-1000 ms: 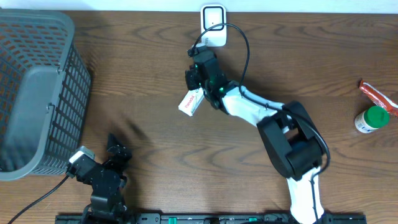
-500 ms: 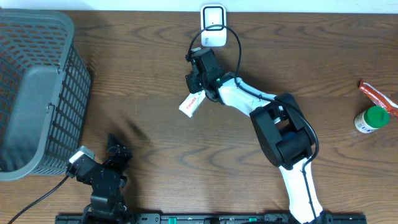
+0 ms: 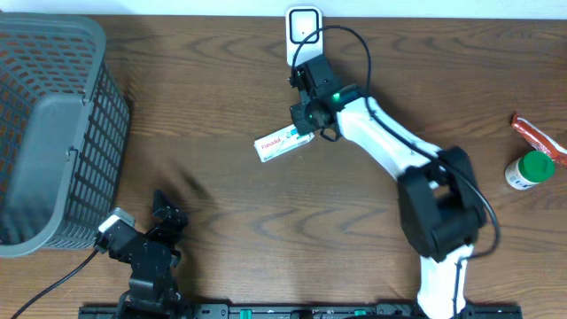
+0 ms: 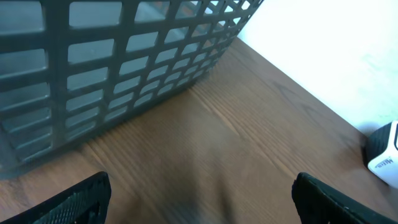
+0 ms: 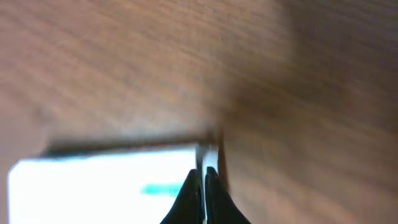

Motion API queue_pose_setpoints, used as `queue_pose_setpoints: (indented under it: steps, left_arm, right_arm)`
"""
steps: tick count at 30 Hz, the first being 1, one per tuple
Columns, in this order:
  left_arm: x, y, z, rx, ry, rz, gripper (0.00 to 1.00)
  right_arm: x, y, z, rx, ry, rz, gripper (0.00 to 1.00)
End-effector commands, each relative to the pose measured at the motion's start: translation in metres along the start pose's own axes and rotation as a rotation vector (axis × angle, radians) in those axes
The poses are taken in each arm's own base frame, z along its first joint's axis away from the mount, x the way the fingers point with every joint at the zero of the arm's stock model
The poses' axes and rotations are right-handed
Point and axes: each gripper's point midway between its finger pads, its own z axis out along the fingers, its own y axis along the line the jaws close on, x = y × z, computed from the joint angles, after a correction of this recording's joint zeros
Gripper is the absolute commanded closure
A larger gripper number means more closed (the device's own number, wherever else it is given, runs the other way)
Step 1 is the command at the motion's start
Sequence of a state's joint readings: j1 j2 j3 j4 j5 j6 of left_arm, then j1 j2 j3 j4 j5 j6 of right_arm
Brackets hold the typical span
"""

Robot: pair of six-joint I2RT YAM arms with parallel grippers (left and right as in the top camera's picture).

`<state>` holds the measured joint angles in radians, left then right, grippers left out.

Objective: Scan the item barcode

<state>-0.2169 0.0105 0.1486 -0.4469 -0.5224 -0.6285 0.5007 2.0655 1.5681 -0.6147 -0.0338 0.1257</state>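
Box: white carton (image 3: 283,143), near the scanner (image 3: 303,24), front-left of it.
Change: it hung steeply a moment ago and now lies flatter, likely being turned to present its barcode.
Right gripper (image 3: 307,131): clamped on the box's end.
Left gripper (image 4: 199,199): spread wide, empty, far from the scanner.

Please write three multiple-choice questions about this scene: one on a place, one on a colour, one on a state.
1. The white cardboard box lies: A. far left; B. near the middle, pinched by the right tool; C. far right.
2. The cap of the small white bottle is: A. red; B. green; C. blue.
3. The left tool is: A. open, empty; B. shut; C. holding something.
Answers: 1 B, the overhead view shows it there; 2 B, the cap is green; 3 A, its fingers stand wide apart, nothing between.
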Motion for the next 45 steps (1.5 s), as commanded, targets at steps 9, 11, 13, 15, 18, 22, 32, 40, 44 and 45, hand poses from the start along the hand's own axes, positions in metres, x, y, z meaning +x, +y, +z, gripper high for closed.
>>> queue_pose_setpoints:
  steps: [9, 11, 13, 15, 18, 22, 32, 40, 44, 45]
  left_arm:
    - [0.008, 0.007, 0.002, -0.025, 0.018, 0.021, 0.07]
    - [0.008, 0.007, 0.002, -0.026, 0.018, 0.021, 0.07]
    - [0.008, 0.007, 0.002, -0.025, 0.018, 0.021, 0.07]
    - [0.008, 0.007, 0.002, -0.025, 0.018, 0.021, 0.07]
    - [0.008, 0.007, 0.002, -0.025, 0.018, 0.021, 0.07]
    - [0.008, 0.007, 0.002, -0.025, 0.018, 0.021, 0.07]
    - [0.008, 0.007, 0.002, -0.025, 0.018, 0.021, 0.07]
    - [0.008, 0.007, 0.002, -0.025, 0.018, 0.021, 0.07]
    - [0.008, 0.007, 0.002, -0.025, 0.018, 0.021, 0.07]
    - [0.008, 0.007, 0.002, -0.025, 0.018, 0.021, 0.07]
  right_arm:
    - [-0.038, -0.007, -0.011, 0.029, -0.153, -0.013, 0.99]
    - [-0.04, -0.007, 0.004, 0.029, -0.163, -0.013, 0.99]
    - [-0.038, -0.006, 0.02, 0.015, -0.158, -0.003, 0.99]
    - [-0.035, -0.002, 0.03, -0.009, -0.149, -0.004, 0.99]
    - [-0.033, -0.001, 0.037, -0.022, -0.146, -0.005, 0.99]
    - [-0.03, -0.002, 0.046, -0.021, -0.138, -0.004, 0.99]
    - [0.004, 0.003, 0.076, -0.061, -0.017, 0.001, 0.99]
    - [0.021, 0.001, 0.076, -0.053, 0.052, 0.005, 0.99]
    - [0.039, -0.001, 0.069, -0.044, 0.129, 0.01, 0.99]
    - [0.044, -0.001, 0.066, -0.041, 0.152, 0.011, 0.99]
